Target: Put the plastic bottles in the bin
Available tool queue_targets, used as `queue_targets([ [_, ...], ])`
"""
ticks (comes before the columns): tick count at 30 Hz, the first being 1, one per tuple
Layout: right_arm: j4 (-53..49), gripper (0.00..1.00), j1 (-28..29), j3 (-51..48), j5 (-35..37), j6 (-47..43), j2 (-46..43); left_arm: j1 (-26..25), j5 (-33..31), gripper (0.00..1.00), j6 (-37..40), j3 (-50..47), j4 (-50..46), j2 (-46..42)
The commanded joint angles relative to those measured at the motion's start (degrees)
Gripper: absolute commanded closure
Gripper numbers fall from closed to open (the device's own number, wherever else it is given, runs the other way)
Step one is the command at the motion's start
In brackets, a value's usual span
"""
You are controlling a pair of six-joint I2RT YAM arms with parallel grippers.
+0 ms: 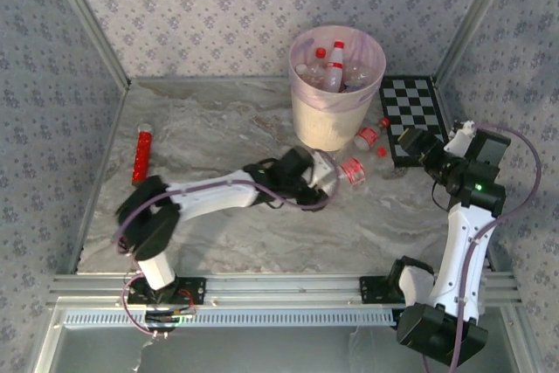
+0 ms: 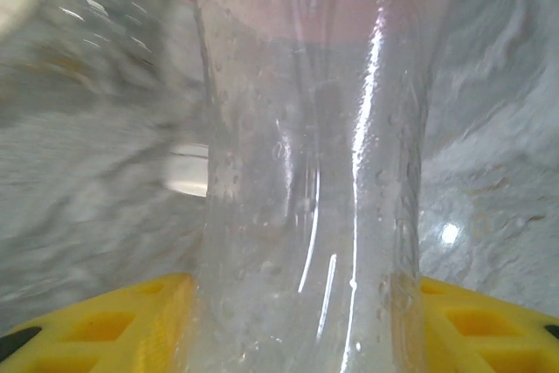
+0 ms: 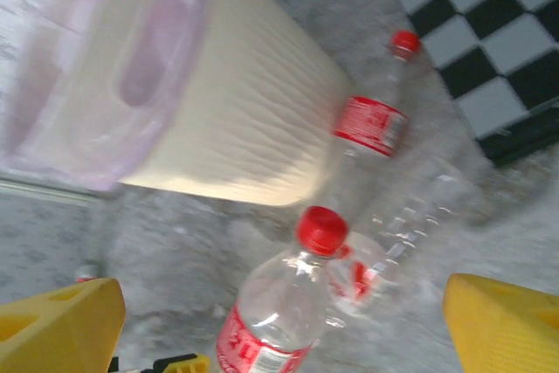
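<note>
Bottles (image 1: 332,70) with red caps stand heaped in the bin (image 1: 319,121), more lie loose beside it, and one is in a gripper. At the far left of the top view a red tube (image 1: 140,155) lies on the marbled worktop (image 1: 218,128), well apart from everything else. To its right the left arm (image 1: 210,196) stretches from the lower left toward the middle of the frame. There the left gripper (image 1: 323,183) is clamped on the held bottle (image 1: 349,170), which is clear, its red label toward the right. It lies just below the bin's base in the picture; whether it rests on the worktop I cannot tell. In the left wrist view the held bottle (image 2: 306,172) runs up the middle of the frame, with yellow fingers (image 2: 131,325) against both its sides at the bottom edge.

The bin, cream with a lilac liner (image 1: 301,85) over its rim, stands upper centre. Just right of its base a loose bottle (image 1: 368,137) lies between the bin and a chequered board (image 1: 415,107). The right wrist view shows that loose bottle (image 3: 371,124) close beside the bin (image 3: 236,128), and two further bottles lower in the frame. One (image 3: 279,312) has its red cap pointing up the frame; the other (image 3: 410,216) lies partly behind that cap. At the right of the top view the right gripper (image 1: 412,141) sits at the board's lower edge in the picture. Its yellow fingers (image 3: 61,325) stand wide apart at the bottom corners of its own view, holding nothing.
</note>
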Motion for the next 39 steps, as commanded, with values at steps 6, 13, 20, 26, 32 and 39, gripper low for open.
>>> queue_targets([
  [6,18.6,0.04,23.7,-0.8,3.0,8.6,2.6,6.4,7.8,0.6,-3.1,-14.0,19.5,-14.8],
  [13,23.7,0.06,33.5,2.4,6.0,8.1,11.1,7.4,10.1,0.6,-4.7,-17.8,25.1,-17.6],
  [20,25.2,0.41,35.1,4.5,7.8,6.8,16.2,7.4,10.7,0.59,-5.6,-18.9,27.4,-18.3],
  [26,22.1,0.72,35.2,8.9,8.4,4.3,16.6,7.6,8.1,0.52,-6.3,-17.8,25.1,-18.0],
  [32,15.7,0.85,33.6,22.8,11.7,-1.9,18.9,7.6,5.5,0.0,-6.8,-16.3,22.5,-18.8],
  [39,18.4,0.95,28.4,41.0,19.7,-8.1,23.8,7.6,0.9,0.0,-6.5,-18.6,19.8,-22.0],
])
